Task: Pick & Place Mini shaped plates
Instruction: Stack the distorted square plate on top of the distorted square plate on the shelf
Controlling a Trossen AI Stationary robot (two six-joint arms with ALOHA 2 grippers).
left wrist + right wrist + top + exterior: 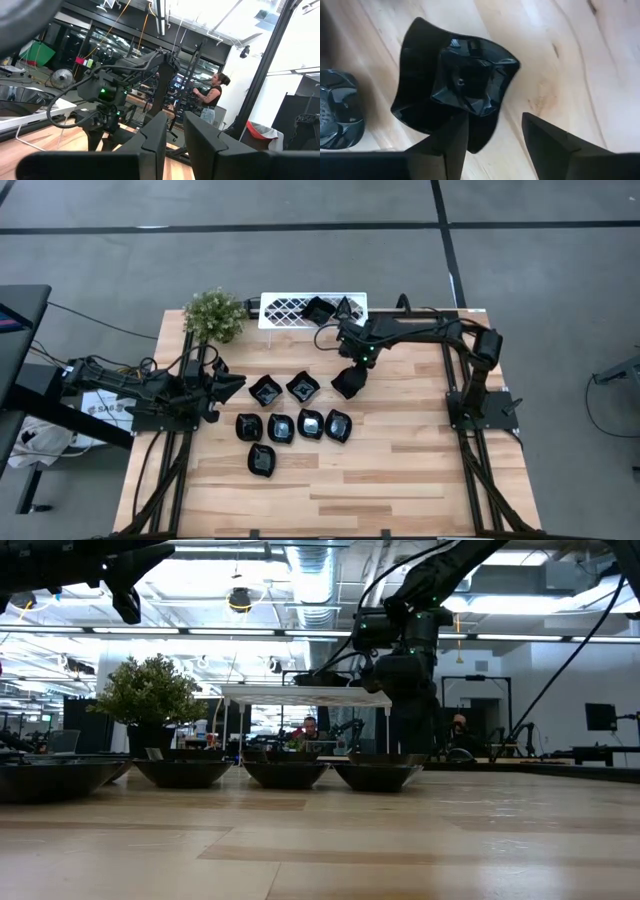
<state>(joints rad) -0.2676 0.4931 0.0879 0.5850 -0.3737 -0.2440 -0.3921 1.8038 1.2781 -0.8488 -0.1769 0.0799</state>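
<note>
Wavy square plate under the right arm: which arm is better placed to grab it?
Right. Its end effector hangs open directly over that plate; the left end effector sits at the table's left edge.

My right gripper hangs above a wavy black plate; rack just beside.

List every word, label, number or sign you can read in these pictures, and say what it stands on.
"SA…": dark letters on the white panel beside the left arm; the rest is too small to read.
Mini shaped plates: no markings.
White rack: lattice only, no text.
Room beyond: signs too blurred.
</note>
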